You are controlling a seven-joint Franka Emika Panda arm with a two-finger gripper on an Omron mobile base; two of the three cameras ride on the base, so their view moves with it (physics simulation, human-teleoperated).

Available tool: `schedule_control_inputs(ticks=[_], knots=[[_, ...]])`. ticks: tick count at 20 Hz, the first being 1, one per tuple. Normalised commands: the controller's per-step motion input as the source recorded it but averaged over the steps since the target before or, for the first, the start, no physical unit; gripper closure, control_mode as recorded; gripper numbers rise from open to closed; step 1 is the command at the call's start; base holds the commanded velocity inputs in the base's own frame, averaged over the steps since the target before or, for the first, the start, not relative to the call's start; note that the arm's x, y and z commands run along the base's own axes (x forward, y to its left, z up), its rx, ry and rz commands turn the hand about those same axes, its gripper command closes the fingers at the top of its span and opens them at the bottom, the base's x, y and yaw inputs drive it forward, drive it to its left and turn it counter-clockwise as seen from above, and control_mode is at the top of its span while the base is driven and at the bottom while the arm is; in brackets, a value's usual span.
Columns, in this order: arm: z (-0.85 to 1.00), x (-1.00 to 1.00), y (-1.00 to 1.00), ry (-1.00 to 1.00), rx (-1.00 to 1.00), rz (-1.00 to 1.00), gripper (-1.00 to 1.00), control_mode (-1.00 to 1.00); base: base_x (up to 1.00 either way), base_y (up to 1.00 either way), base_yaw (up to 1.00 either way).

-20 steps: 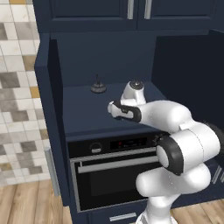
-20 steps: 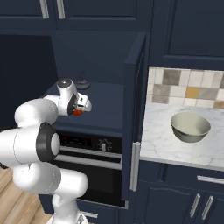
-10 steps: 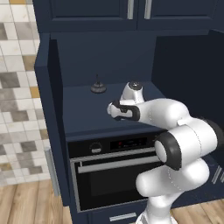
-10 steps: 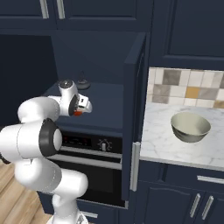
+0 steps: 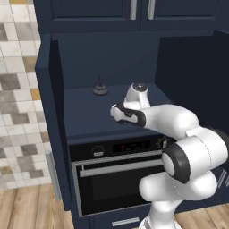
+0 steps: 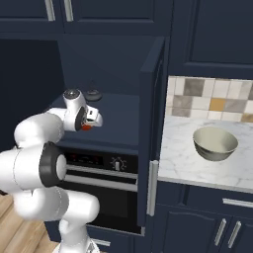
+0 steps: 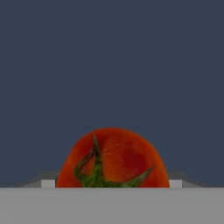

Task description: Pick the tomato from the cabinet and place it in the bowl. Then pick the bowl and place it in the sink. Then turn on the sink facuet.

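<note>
- Kitchen interior: a tall dark navy-blue cabinet [image 5: 53,89] with an open-doored recess stands over a built-in black oven [image 5: 114,179] with a long silver handle bar; pale wood-plank flooring [image 5: 27,210] runs below it.
- Wall to the cabinet's left in the left base view carries mottled beige, grey and white tiles [image 5: 18,89]; the same tile pattern backs the bench in the right base view.
- The flat navy shelf [image 5: 85,112] inside the recess holds a small grey knobbed lid-like object [image 5: 100,89] near the back wall.
- The white arm reaches in over the shelf's front half, its end effector [image 6: 89,122] pointing down at the shelf.
- The small round glossy red-orange tomato [image 7: 113,159] with a green stem sits between the fingers of the end effector; in the right base view a sliver of red shows just under the hand. The fingers stand wide, at either side of the fruit; whether they are pressing on it cannot be told.
- In the hand view the plain navy shelf surface lies behind the tomato.
- To the cabinet's right, a white grey-veined marble bench [image 6: 173,153] carries the round, deep, pale grey-beige bowl [image 6: 215,143], upright and well apart from the tomato.
- Navy doors with long silver handles [image 6: 57,10] hang above the recess, and more navy fronts with silver handles sit under the bench [image 6: 225,232].
</note>
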Motion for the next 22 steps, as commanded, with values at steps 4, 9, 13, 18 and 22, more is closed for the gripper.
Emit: schedule_control_inputs(ticks=[4, 9, 13, 18, 22], knots=[[0.66, -0.76, 0.00, -0.04, 0.00, 0.00, 1.00, -1.00, 0.00, 0.00, 0.00], [0.99, -0.69, 0.00, 0.04, 0.00, -0.03, 1.00, -1.00, 0.00, 0.00, 0.00], [1.00, -0.74, 0.00, 0.08, 0.00, -0.10, 1.00, -1.00, 0.00, 0.00, 0.00], [0.99, -0.84, -0.01, 0.02, 0.00, -0.09, 1.00, -1.00, 0.00, 0.00, 0.00], [0.76, -0.94, -0.24, -0.03, 0.00, 0.00, 1.00, -1.00, 0.00, 0.00, 0.00]])
